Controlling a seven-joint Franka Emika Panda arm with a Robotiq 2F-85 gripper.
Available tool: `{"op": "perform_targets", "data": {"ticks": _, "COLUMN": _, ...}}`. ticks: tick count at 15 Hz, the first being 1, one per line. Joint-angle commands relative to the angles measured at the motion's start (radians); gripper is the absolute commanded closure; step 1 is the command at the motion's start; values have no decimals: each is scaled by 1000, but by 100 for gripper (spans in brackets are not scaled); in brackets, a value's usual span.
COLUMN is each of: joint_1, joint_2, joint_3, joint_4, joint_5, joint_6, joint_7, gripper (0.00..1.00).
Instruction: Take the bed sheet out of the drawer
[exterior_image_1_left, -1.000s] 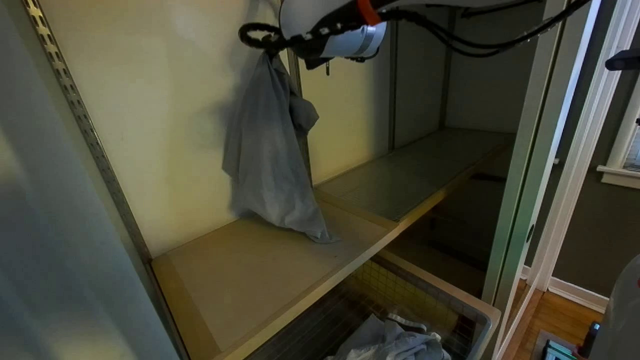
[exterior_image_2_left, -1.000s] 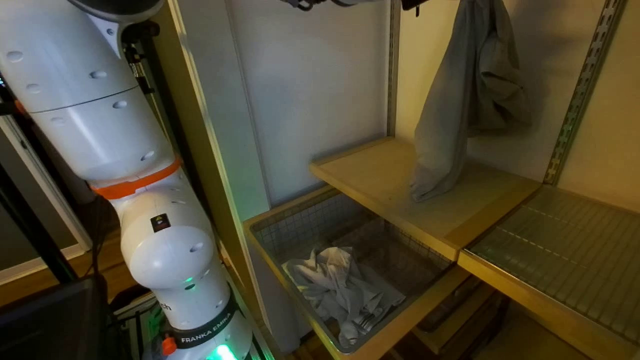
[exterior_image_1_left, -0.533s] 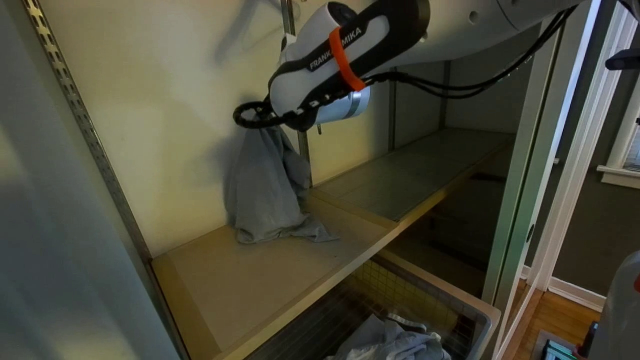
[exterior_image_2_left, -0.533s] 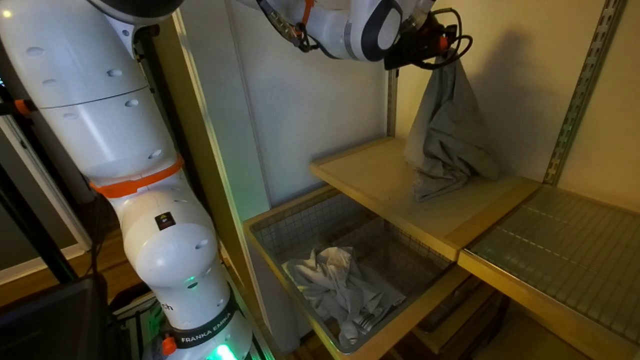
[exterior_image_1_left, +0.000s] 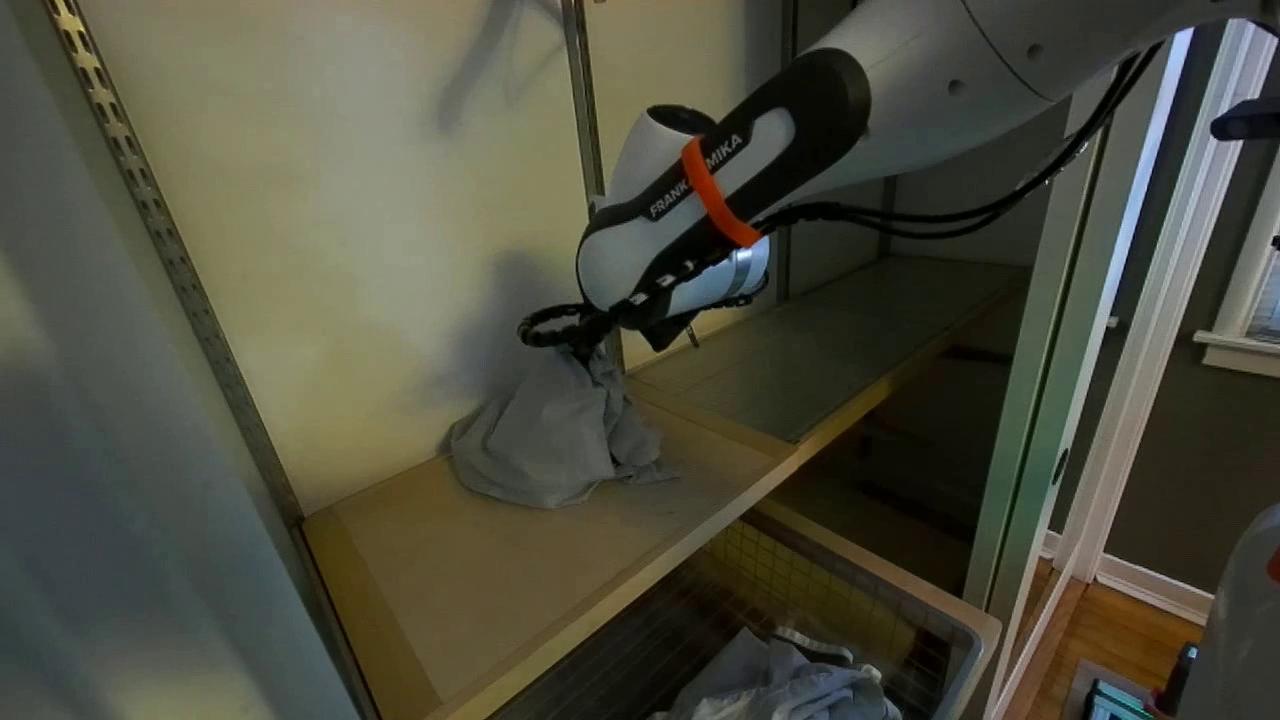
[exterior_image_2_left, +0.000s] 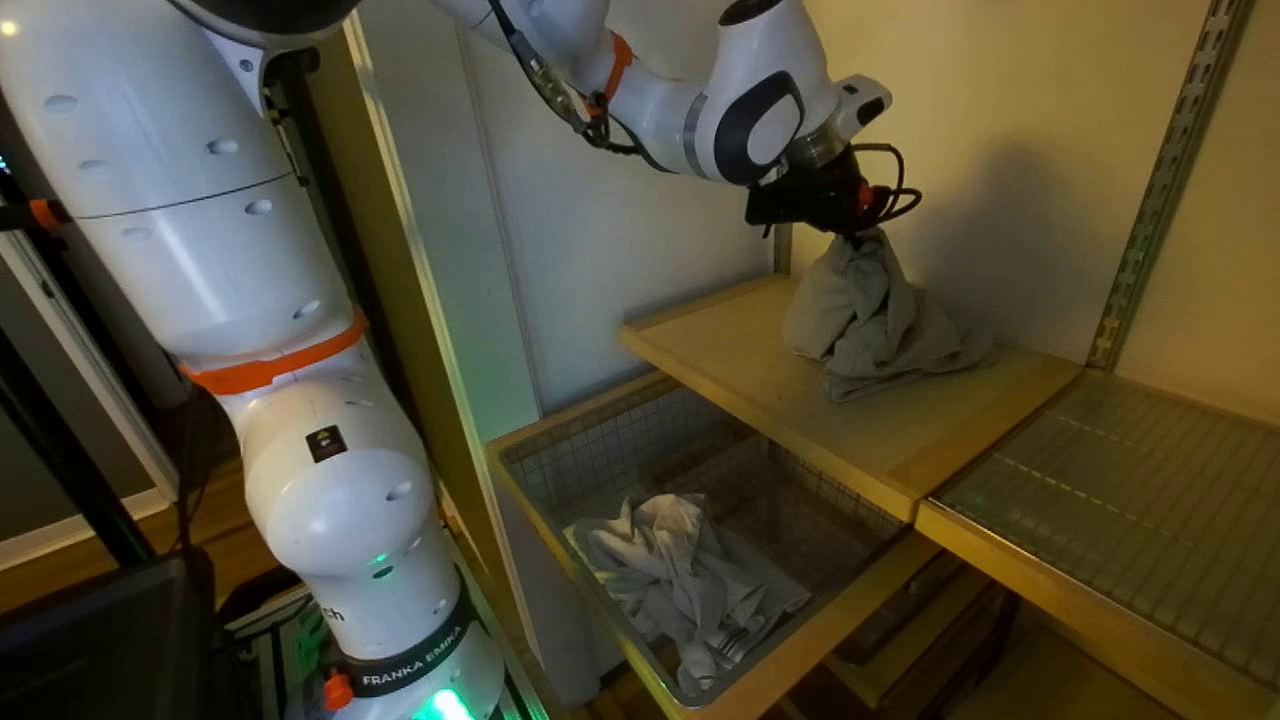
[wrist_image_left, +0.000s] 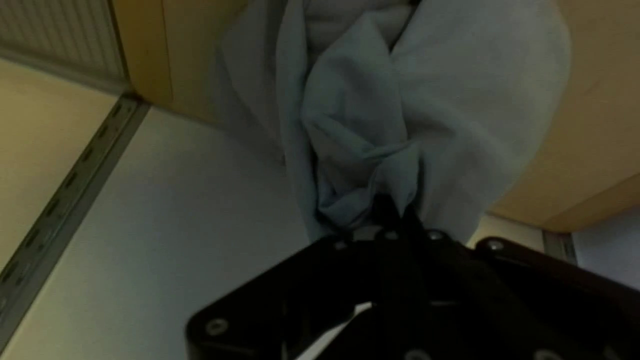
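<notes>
The grey bed sheet shows in both exterior views (exterior_image_1_left: 555, 435) (exterior_image_2_left: 890, 330), bunched on the wooden shelf (exterior_image_1_left: 480, 590) (exterior_image_2_left: 720, 340) with its top pulled up. My gripper (exterior_image_2_left: 852, 238) is above the shelf, pointing down. In the wrist view my gripper (wrist_image_left: 400, 212) is shut on a gathered fold of the sheet (wrist_image_left: 460, 105); cloth partly covers the fingertips. The wire drawer (exterior_image_2_left: 835, 625) is pulled out below the shelf and also shows in an exterior view (exterior_image_1_left: 890, 580). More crumpled grey cloth (exterior_image_2_left: 665, 550) lies in the drawer, partly cut off in an exterior view (exterior_image_1_left: 780, 690).
A glass-like ribbed shelf (exterior_image_2_left: 1130, 530) (exterior_image_1_left: 780, 350) adjoins the wooden shelf. The back wall has slotted metal rails (exterior_image_2_left: 1160, 190) (exterior_image_1_left: 160, 230). A white side panel (exterior_image_2_left: 620, 200) stands beside the drawer. The forearm (exterior_image_1_left: 930, 100) reaches in over the drawer.
My gripper has come down toward the wooden shelf with the sheet in it. The sheet, hanging long before, has collapsed into a heap on the shelf. The drawer and its cloth have not moved.
</notes>
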Motion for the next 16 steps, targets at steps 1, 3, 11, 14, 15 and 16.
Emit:
{"op": "perform_targets", "data": {"ticks": 1, "joint_1": 2, "joint_2": -27, "joint_3": -8, "joint_4": -38, "joint_5": 16, "joint_6": -175, "joint_7": -12, "gripper": 100}}
{"op": "perform_targets", "data": {"ticks": 3, "joint_1": -5, "joint_2": -28, "joint_3": -7, "joint_4": -43, "joint_5": -7, "joint_6": -255, "joint_7": -2, "gripper": 88}}
{"op": "perform_targets", "data": {"ticks": 11, "joint_1": -24, "joint_2": -82, "joint_3": -9, "joint_4": 102, "joint_5": -66, "joint_6": -517, "joint_7": 26, "gripper": 34}}
{"op": "perform_targets", "data": {"ticks": 14, "joint_1": -12, "joint_2": -125, "joint_3": -7, "joint_4": 186, "joint_5": -19, "joint_6": -750, "joint_7": 23, "gripper": 10}}
{"op": "perform_targets", "data": {"ticks": 15, "joint_1": -6, "joint_2": -143, "joint_3": -3, "joint_4": 203, "joint_5": -13, "joint_6": -824, "joint_7": 35, "gripper": 3}}
{"op": "perform_targets", "data": {"ticks": 16, "joint_1": -2, "joint_2": -156, "joint_3": 3, "joint_4": 218, "joint_5": -19, "joint_6": -890, "joint_7": 50, "gripper": 0}}
